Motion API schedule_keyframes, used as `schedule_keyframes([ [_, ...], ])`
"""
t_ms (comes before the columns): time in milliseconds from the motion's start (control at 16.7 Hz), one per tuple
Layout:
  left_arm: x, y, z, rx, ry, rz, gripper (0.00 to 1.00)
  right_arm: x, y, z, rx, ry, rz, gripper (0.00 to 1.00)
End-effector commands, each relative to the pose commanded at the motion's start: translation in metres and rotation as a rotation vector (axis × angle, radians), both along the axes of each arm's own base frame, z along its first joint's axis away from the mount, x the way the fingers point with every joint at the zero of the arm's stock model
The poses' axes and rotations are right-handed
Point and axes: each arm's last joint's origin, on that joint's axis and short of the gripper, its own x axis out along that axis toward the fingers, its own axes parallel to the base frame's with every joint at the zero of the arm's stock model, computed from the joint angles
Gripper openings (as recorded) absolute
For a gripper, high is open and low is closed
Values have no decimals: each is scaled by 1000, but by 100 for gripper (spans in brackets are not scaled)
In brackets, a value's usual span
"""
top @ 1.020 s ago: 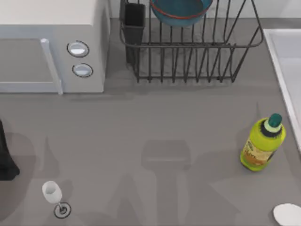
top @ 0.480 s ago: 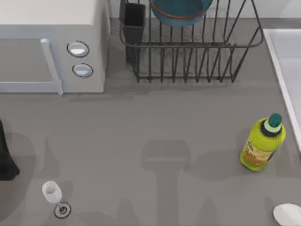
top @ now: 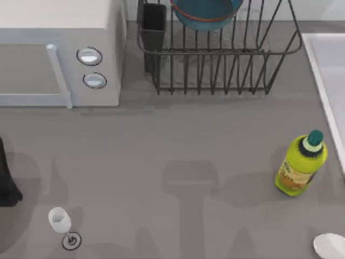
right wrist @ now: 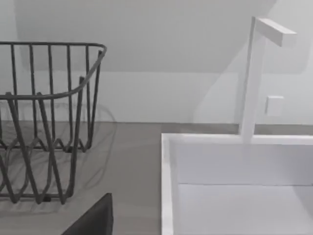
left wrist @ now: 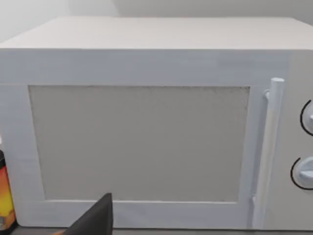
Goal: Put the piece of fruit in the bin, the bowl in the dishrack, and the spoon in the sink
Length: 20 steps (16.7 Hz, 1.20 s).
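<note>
bowl point(top: 206, 12) sits in the dishrack point(top: 221, 54) at the back – can't tell either gripper's grip state from here.

The bowl point(top: 206, 12) in the dishrack point(top: 218, 51) is cut off at the top view's upper edge, leaving its near arc. The sink point(top: 330, 81) runs off the right edge. At the near right corner a white rounded object point(top: 330, 245) is cropped and cannot be identified. The microwave point(top: 59, 51) is cropped at the left.
</note>
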Motion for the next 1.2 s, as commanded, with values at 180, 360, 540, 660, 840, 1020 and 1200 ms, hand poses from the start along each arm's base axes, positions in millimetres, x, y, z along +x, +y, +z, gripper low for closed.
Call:
schedule_keyframes([
  [180,0,0,0,0,0,0,100,1,-1,11,-96,95,-1,100],
  [360,0,0,0,0,0,0,100,8,-1,21,-280,304,31,100],
  [540,0,0,0,0,0,0,100,20,-3,26,-540,568,142,100],
  [660,0,0,0,0,0,0,100,30,-4,27,-740,740,282,100],
  [840,0,0,0,0,0,0,100,46,-5,27,-996,949,564,100],
  [1020,0,0,0,0,0,0,100,62,-7,27,-1142,1087,852,100],
  [1200,0,0,0,0,0,0,100,77,-8,28,-1204,1161,1082,100],
])
